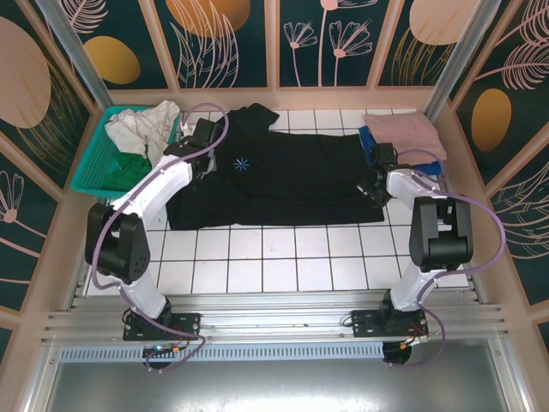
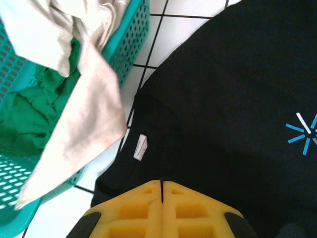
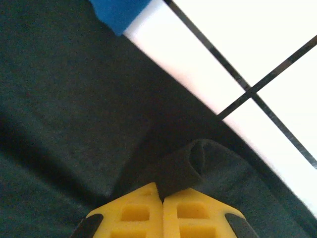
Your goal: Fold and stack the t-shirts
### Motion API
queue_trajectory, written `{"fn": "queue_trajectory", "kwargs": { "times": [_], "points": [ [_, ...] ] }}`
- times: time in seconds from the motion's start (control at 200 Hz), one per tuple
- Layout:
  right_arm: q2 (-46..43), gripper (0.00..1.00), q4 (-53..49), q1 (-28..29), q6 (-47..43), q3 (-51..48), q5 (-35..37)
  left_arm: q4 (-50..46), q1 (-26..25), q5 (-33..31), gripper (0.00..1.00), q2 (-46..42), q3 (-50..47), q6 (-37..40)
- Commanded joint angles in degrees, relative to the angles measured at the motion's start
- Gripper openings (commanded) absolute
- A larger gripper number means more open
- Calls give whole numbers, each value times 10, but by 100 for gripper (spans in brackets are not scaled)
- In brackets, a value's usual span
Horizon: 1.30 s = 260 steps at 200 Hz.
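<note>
As my right pincer [image 3: 162, 191] nips just a small fold of the black t-shirt [image 3: 59, 124], it may slip.
My left pincer [image 2: 162, 184], shut above the shirt's nine o'clock end, holds nothing.

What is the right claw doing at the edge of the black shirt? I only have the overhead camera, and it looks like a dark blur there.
Observer: Its wrist camera shows the right gripper shut on a raised fold of the black t-shirt.
Operator: And the left one?
Observer: The left gripper is shut above the shirt's edge, with a small white label on the cloth just ahead of it.
</note>
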Motion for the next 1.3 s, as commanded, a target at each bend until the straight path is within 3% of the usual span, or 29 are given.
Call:
{"fn": "queue_trajectory", "kwargs": {
  "times": [0.0,0.4,0.465,0.52,0.591,0.646,0.756,0.886,0.971,1.086,1.296],
  "points": [
    [1,0,3,-14,-17,16,-2,26,3,7,0,36,46,29],
    [30,0,1,-22,-31,34,-7,-29,4,-23,0,193,206,64],
    [32,0,1,-22,-32,41,-8,-44,8,-16,11,213,232,62],
    [33,8,-5,-24,-35,53,-5,-54,11,-4,25,222,250,62],
    [33,15,-25,-24,-41,75,9,-70,14,-5,48,223,265,60],
    [26,22,-45,-24,-46,86,32,-83,14,-8,54,211,263,58],
    [-10,33,-66,-12,-54,76,77,-91,14,9,68,139,191,39],
    [-82,53,-37,43,-73,0,63,-30,14,47,81,-11,-39,-16],
    [-132,68,12,103,-71,-63,69,2,14,76,83,-82,-165,-59],
    [-169,71,108,162,-73,-132,25,31,20,86,83,-89,-250,-88],
    [-112,67,122,162,-77,-153,24,81,39,83,73,-30,-258,-88]
  ]
}}
